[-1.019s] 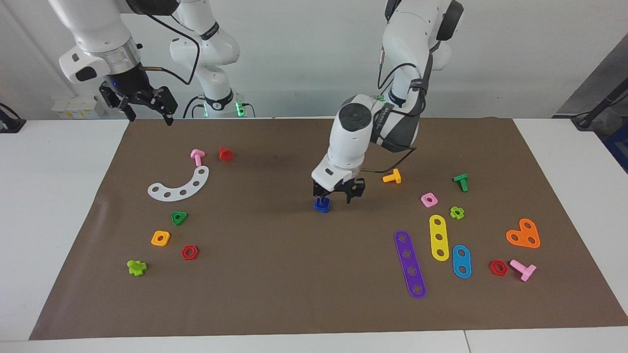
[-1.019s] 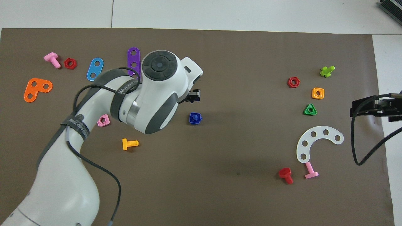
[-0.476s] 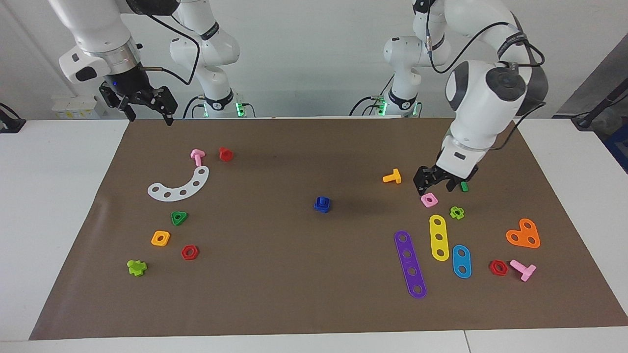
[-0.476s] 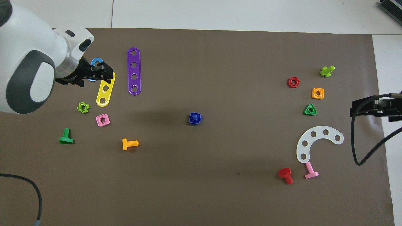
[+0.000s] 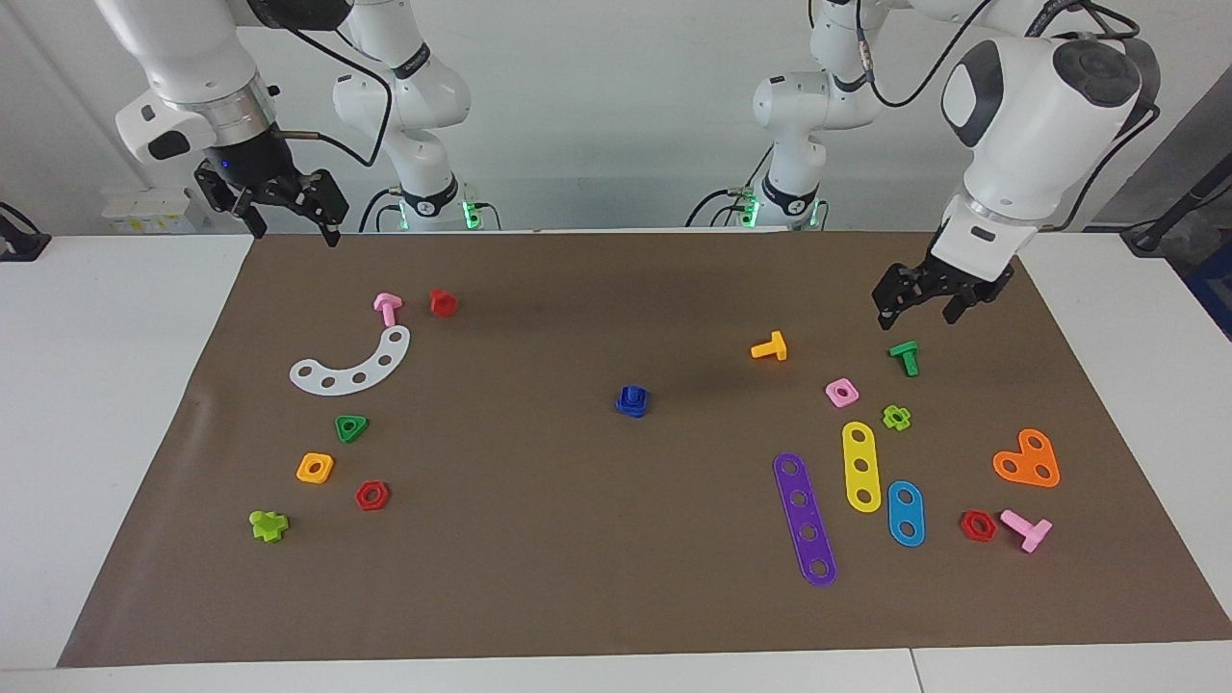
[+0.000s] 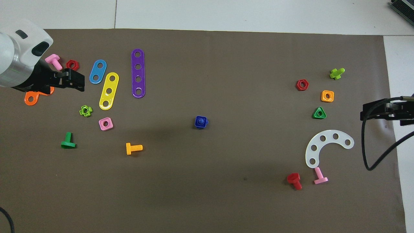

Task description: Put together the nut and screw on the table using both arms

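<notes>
The dark blue nut and the dark blue screw sit joined as one piece in the middle of the brown mat on the table. In the overhead view the screw's round end shows in the centre of the square nut. My left gripper is open and empty, raised over the mat near the green T-shaped bolt; the overhead view shows it at the left arm's end. My right gripper is open and empty, waiting above the mat's corner.
Around the left arm's end lie an orange bolt, a pink nut, purple, yellow and blue strips and an orange plate. At the right arm's end lie a white arc, an orange nut and small red, green and pink parts.
My left gripper let go of the blue nut-and-screw piece, lifted and swung away to the left arm's end of the mat. The blue piece stays put. The right arm has not moved.
</notes>
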`<state>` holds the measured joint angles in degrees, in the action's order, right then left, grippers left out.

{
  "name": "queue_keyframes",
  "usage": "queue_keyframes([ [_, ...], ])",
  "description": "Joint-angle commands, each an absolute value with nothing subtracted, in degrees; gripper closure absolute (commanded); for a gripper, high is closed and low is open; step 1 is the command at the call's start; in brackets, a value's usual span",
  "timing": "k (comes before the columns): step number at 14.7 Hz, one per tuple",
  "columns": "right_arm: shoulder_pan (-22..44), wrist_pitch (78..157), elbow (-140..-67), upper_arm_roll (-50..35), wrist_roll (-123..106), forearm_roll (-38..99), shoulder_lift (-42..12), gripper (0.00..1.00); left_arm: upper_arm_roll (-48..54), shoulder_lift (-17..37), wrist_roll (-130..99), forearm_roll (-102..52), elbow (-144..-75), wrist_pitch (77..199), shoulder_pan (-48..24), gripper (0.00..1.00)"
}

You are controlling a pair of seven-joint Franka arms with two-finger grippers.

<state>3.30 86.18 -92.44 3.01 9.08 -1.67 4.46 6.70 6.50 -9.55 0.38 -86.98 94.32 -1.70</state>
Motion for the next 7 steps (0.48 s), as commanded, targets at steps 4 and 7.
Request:
queue_keyframes([
  [4, 2.5, 85.3, -92.1, 2.5, 7.4, -1.1, 4.7, 0.0, 7.0, 1.5, -6.7, -0.1, -88.7, 90.7, -1.1, 0.01],
  [7, 2.5, 85.3, -92.1, 2.5, 7.4, -1.1, 4.7, 0.0, 6.9, 0.5, -4.5, -0.1, -88.6, 89.9, -1.1, 0.01],
])
